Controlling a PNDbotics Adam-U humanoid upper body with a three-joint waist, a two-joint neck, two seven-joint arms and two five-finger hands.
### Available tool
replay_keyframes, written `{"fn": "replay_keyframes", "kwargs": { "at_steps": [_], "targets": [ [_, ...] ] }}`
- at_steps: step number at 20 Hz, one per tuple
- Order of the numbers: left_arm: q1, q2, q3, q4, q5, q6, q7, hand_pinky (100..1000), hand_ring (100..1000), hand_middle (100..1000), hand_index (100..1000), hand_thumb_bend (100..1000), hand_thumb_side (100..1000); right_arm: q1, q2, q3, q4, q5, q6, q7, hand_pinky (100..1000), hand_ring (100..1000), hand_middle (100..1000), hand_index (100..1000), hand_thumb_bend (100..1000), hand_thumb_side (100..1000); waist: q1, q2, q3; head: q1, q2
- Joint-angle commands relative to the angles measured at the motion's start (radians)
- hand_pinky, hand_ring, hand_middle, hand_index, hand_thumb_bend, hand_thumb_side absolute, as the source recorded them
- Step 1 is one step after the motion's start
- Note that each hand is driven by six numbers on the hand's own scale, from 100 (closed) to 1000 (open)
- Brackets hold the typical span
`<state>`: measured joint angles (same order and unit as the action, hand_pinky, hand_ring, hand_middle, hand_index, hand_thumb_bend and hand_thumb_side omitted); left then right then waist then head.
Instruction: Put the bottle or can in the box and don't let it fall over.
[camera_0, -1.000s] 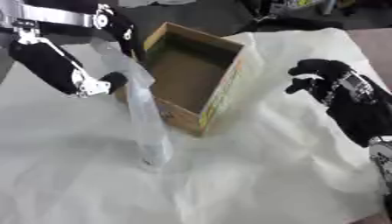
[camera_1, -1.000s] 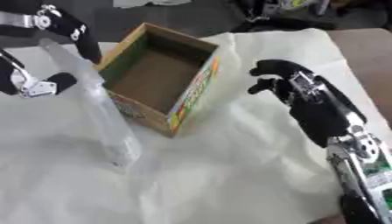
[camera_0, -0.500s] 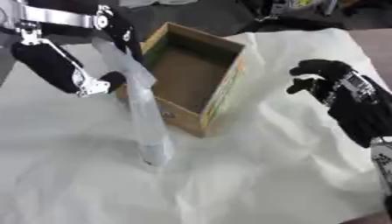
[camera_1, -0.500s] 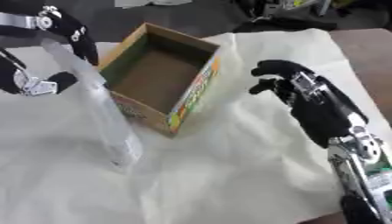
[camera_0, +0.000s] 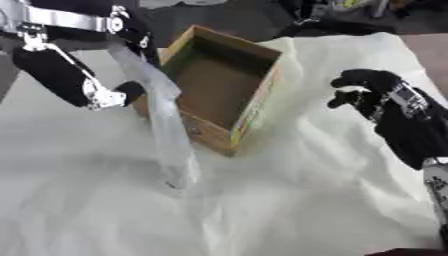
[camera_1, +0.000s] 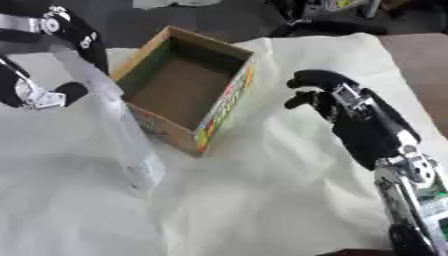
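Clear plastic bottle (camera_0: 166, 127), tall and slim, leaning on crumpled white sheet (camera_0: 289, 200) just beside open cardboard box (camera_0: 223, 85). Left hand (camera_0: 114, 95) gripping bottle's upper part, fingers curling round it. Right hand (camera_0: 367, 87) hovering right of box, fingers curling, holding nothing. Dark, cluttered floor beyond table. Bottle tilting slightly more than half second ago.

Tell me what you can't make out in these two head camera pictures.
- Clear bottle: blurred in both views; cap, label and contents unreadable.
- Left hand: its grip on the bottle's top is hidden behind the bottle.
- Box: side print too blurred to read.
- Right hand: fingers face away.
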<state>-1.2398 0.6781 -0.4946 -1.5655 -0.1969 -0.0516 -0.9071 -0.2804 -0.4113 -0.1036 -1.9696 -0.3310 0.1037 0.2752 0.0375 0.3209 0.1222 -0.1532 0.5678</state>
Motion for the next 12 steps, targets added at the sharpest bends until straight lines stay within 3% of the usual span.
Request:
{"fn": "replay_keyframes", "kwargs": {
  "at_steps": [1,12],
  "targets": [
    [-0.019,0.014,0.022,-0.007,0.001,0.005,0.000,857,642,663,725,100,291,-0.007,-0.011,-0.006,-0.014,0.000,0.000,0.000,987,682,752,803,100,770,-0.003,-0.024,0.001,-0.003,-0.011],
    [-0.022,0.007,0.028,-0.008,0.000,0.004,0.000,822,582,597,669,100,300,-0.007,-0.009,-0.006,-0.013,0.002,0.002,0.002,989,682,753,804,100,772,-0.004,-0.023,0.001,-0.001,-0.015]
  ]
}}
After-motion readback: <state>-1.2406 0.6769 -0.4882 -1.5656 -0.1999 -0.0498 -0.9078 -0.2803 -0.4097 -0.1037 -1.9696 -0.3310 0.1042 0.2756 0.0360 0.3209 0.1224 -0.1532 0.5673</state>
